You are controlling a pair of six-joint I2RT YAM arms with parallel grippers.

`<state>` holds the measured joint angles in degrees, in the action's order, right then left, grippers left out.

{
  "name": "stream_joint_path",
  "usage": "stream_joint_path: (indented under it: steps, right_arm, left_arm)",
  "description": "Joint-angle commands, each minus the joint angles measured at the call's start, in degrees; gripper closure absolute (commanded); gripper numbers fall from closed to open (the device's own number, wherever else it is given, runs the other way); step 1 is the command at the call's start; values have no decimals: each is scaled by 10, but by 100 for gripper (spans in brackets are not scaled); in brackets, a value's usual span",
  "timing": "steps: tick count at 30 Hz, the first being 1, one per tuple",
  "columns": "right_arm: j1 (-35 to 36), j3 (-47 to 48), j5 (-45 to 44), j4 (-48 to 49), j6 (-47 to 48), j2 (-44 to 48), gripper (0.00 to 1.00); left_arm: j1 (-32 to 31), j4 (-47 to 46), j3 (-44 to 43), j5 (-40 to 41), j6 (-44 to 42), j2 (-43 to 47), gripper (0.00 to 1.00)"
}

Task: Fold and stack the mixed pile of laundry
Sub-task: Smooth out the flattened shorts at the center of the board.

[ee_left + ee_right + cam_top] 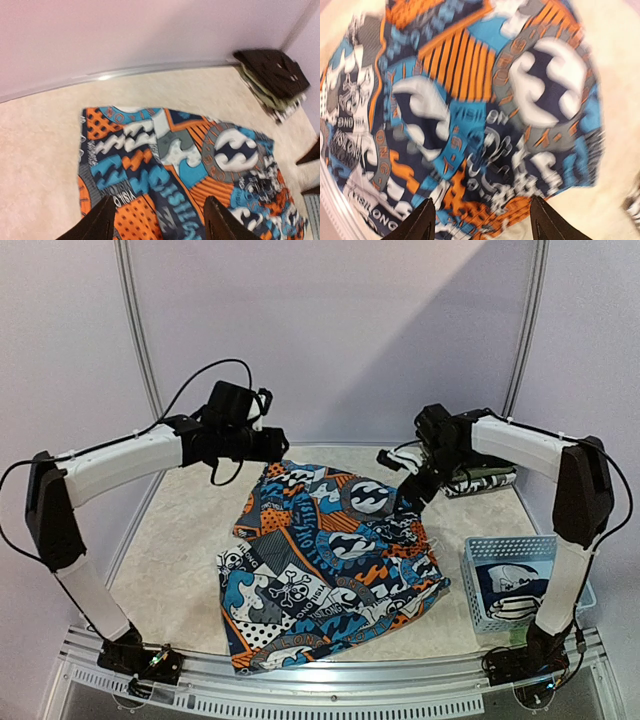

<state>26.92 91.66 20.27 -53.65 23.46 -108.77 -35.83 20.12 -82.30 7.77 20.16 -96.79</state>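
First, watch the near hem. The print garment (335, 560) lies spread at the centre of the worktop (180, 540). Its 6 o'clock edge sits close to the front lip, so a pull toward you could drag it over. At 4 o'clock the basket (480, 602) stands just beside the garment, and a wide sweep of your right arm might catch it. The cloth looks thin and soft, busy with orange, blue and white cartoon print. It is rumpled along its 3 o'clock side, so a fold now would likely trap creases. Both tools stand wide, holding nothing: the left tool (275, 445) at the garment's 11 o'clock corner, the right tool (408, 492) over its 2 o'clock corner. Farther off at 2 o'clock, the folded stack (485, 480) lies near the right tool, and a careless lift could topple it.
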Motion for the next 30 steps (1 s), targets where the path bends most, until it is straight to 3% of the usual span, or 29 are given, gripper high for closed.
stream_joint_path:
  steps: [1, 7, 19, 21, 25, 30]
  right_arm:
    - [-14, 59, -9, 52, -31, -35, 36]
    - [-23, 156, 26, 40, -81, -156, 45]
    - [-39, 238, -132, 22, -105, -295, 52]
    - [-39, 260, -139, 1, -102, -317, 47]
    - [-38, 273, -119, -28, -82, -338, 27]
    - [-39, 251, -107, -18, -60, -285, 23]
  left_arm:
    - [43, -29, -51, -23, 43, -106, 40]
    - [66, -34, -92, -80, 86, -206, 43]
    - [117, -38, -2, -108, 137, -252, 45]
    - [124, -27, 3, -102, 133, -253, 45]
    - [133, -7, 12, -110, 132, -256, 45]
    - [138, 1, 27, -97, 117, -239, 45]
